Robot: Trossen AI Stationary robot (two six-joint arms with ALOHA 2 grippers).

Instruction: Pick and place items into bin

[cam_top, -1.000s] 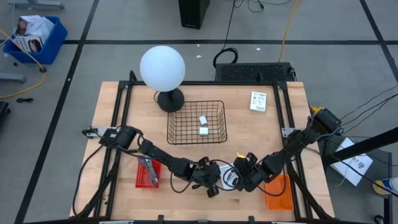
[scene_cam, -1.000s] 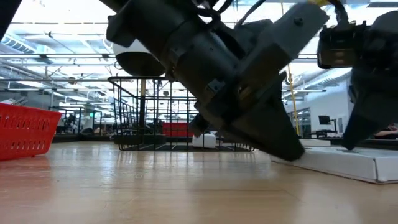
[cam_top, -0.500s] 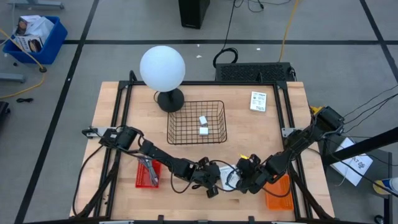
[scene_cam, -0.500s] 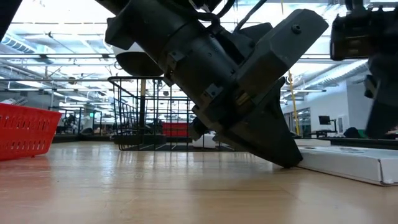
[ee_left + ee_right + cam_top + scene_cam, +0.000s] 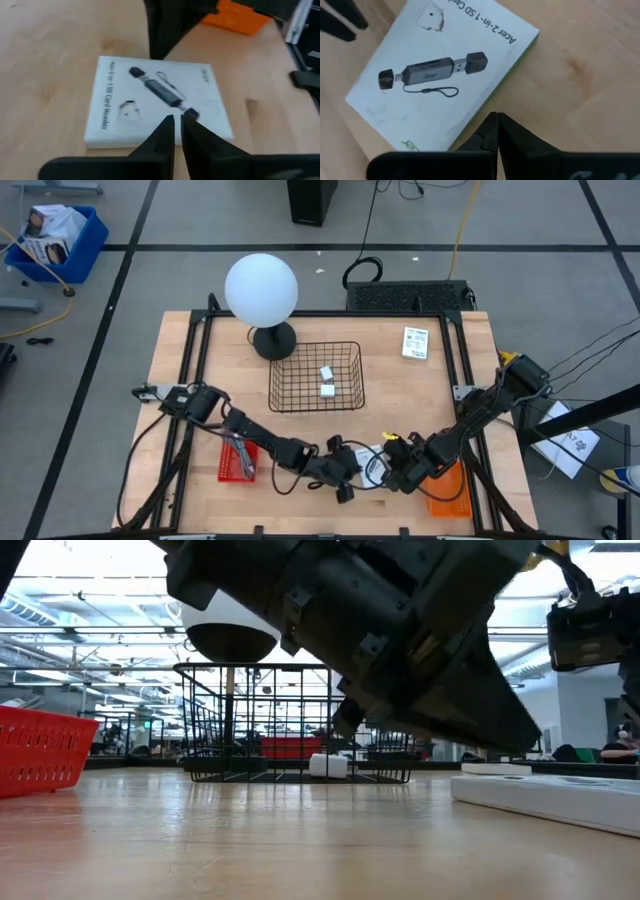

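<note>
A flat white printed packet [image 5: 373, 467] [image 5: 155, 100] [image 5: 440, 75] lies flat on the table near its front edge, between my two grippers. My left gripper [image 5: 177, 124] [image 5: 525, 745], shut but for a thin slit, hangs just above the packet's left end with nothing between its fingers. My right gripper [image 5: 495, 120] is shut over the packet's right edge. A second white packet [image 5: 415, 342] lies at the far right. Two small white blocks [image 5: 326, 382] [image 5: 328, 766] rest on the floor of the black wire bin [image 5: 300, 395]. My right gripper's shut fingertips [image 5: 492, 131] point steeply down over the packet's edge [image 5: 470, 131]. The fingers themselves hide the spot, so I cannot tell whether they touch it. The packet lies flat on the table.
A red basket [image 5: 225, 470] [image 5: 40, 745] with thin tools stands at the front left, and an orange bin [image 5: 450, 495] at the front right. The white globe lamp [image 5: 261, 290] stands behind the wire bin's left corner. Bare wood lies between the packet and the bin.
My left gripper has tipped its fingertips up, off the table at the packet's left end, and now hangs clear above it. My right gripper has shifted a little toward the table's right edge along the packet. The packet has stayed flat.
</note>
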